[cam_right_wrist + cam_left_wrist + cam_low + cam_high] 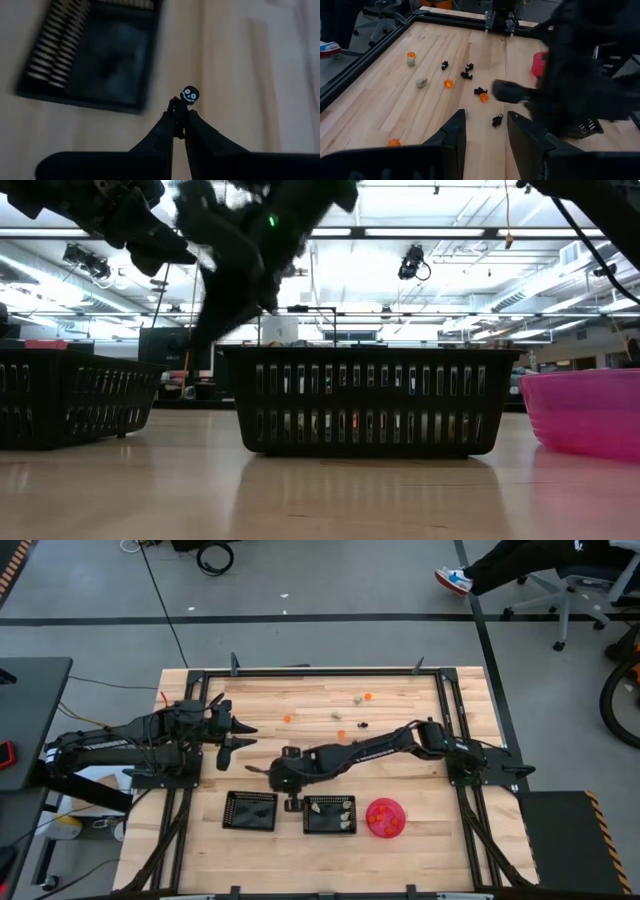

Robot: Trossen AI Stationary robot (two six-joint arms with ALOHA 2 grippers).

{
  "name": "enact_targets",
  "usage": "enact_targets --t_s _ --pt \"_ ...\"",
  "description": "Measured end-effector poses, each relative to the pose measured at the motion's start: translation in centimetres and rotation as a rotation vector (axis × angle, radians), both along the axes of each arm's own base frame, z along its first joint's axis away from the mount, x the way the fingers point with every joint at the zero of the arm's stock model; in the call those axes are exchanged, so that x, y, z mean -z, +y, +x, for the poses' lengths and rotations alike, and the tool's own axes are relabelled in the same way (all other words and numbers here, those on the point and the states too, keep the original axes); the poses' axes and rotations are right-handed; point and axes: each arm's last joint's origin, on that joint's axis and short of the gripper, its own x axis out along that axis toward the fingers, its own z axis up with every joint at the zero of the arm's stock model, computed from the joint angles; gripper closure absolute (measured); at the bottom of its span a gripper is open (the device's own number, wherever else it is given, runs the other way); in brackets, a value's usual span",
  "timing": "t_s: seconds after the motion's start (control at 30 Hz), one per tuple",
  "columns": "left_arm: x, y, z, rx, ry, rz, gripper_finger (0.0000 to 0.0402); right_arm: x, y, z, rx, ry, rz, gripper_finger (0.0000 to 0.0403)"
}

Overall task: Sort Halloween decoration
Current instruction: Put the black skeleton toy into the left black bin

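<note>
The Halloween decoration is many tiny trinkets. Orange (448,83), black (466,75) and cream (421,82) ones lie scattered on the wooden table's far half (350,710). My right gripper (180,117) is shut on a black trinket with a white grinning face (189,94). It hangs over the table just beyond the left black tray (100,55), and its arm reaches in from the right (258,770). My left gripper (485,135) waits open above the table's left side (240,736), with nothing between its fingers. My right gripper pinches the black trinket's lower part (179,106) between its two fingertips. The white-faced head sticks out beyond the tips. The fingers slant downward, coming from the table's right side. The trinket is lifted clear of the table.
Along the near edge stand a black mesh tray (250,810), a second black tray (329,813) with cream trinkets, and a pink bowl (385,817) with orange ones. A black frame (445,700) borders the table.
</note>
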Motion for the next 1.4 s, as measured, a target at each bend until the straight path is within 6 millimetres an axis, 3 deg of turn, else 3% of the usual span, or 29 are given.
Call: enact_targets --t_s 0.23,0.47,0.67,0.97,1.23,1.4 --pt "0.0 0.0 0.0 0.0 0.0 0.0 0.0285 -0.3 2.2 0.8 -0.16 -0.113 0.08 0.0367" --pt "0.0 0.0 0.0 0.0 -0.004 0.001 0.0285 1.6 2.6 1.3 -0.177 -0.17 0.107 0.0367" --pt "0.0 0.0 0.0 0.0 -0.005 0.001 0.0285 3.4 2.6 1.3 -0.163 -0.116 0.111 0.0354" --pt "0.0 0.0 0.0 0.0 -0.005 0.001 0.0285 3.0 2.5 1.4 -0.157 -0.136 0.107 0.0282" --pt "0.0 0.0 0.0 0.0 -0.005 0.001 0.0285 2.9 2.4 1.4 -0.152 -0.138 0.093 0.0277" --pt "0.0 0.0 0.0 0.0 -0.004 0.001 0.0285 1.1 1.7 0.9 -0.12 -0.141 0.021 0.0277"
